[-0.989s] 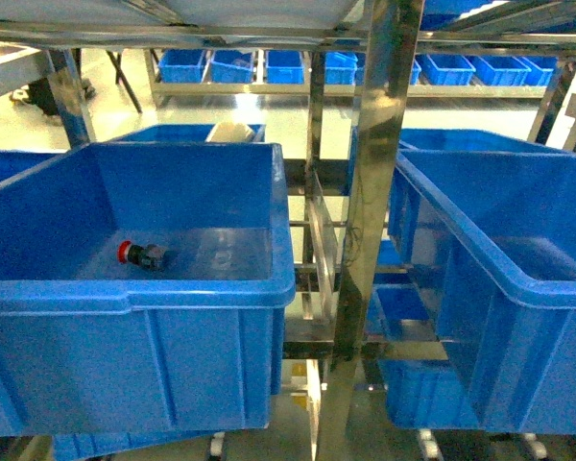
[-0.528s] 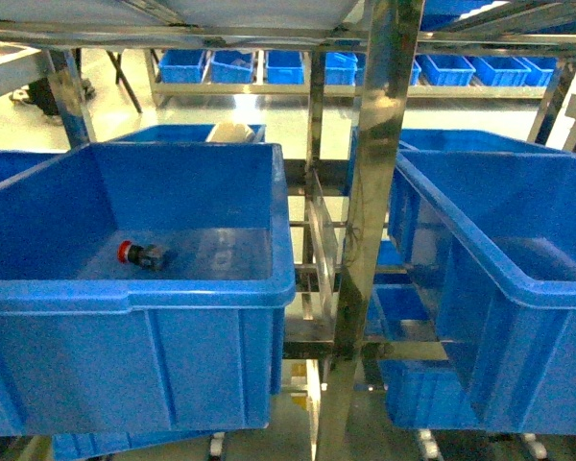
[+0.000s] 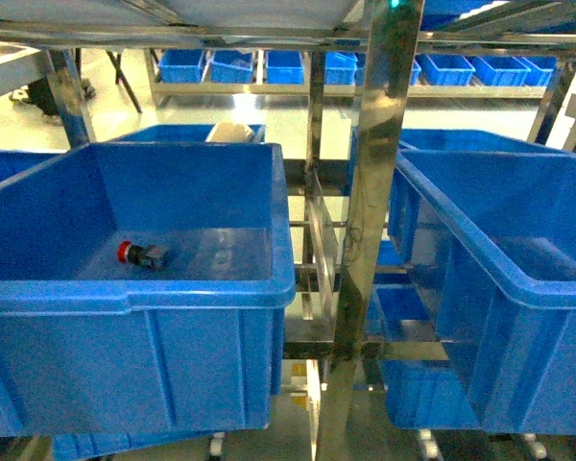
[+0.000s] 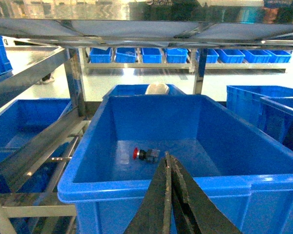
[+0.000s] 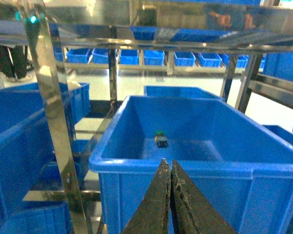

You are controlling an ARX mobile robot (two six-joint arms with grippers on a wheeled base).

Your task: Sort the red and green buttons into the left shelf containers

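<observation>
Lying in the right bin (image 5: pixel 136 161), the green button (image 5: pixel 160 139) shows only from the right wrist; both jaws closed, empty.

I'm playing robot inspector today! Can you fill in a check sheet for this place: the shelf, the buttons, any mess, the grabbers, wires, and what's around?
Surface: steel shelf rack carrying big blue bins; no table seen.
Job's things: red button lies on its side on the floor of the left bin. Green button lies on the floor of the right bin. One button per bin.
Clutter: a pale rounded thing sits in the bin behind; what it is cannot be told.
Grippers: left gripper shut and empty, in front of the left bin. Right gripper shut and empty, in front of the right bin.
Cables: nothing seen.
Surroundings: row of small blue trays on a far rack, shiny pale floor.
</observation>
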